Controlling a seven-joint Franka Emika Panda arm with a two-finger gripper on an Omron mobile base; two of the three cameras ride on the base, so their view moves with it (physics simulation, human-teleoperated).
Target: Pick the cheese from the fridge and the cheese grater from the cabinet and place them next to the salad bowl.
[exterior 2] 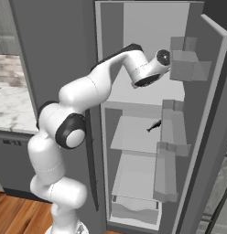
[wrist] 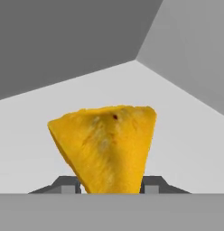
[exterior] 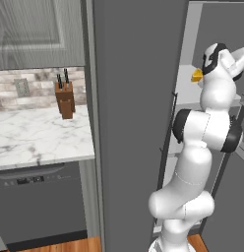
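Hand view: the cheese [wrist: 106,146] sits between the two fingertips [wrist: 67,184], its narrow end down in the gap, and the hand [wrist: 109,186] is partly closed with a tip against each flank of the wedge. It looks gripped, though whether the cheese has left the shelf [wrist: 32,135] I cannot tell. In the left base view the wedge shows on an upper shelf of the open fridge [exterior: 138,98], right beside the arm's wrist. To do this well, I would keep the squeeze steady, raise it a little, then draw straight out toward the near side, clear of the door bins [exterior 2: 191,64].
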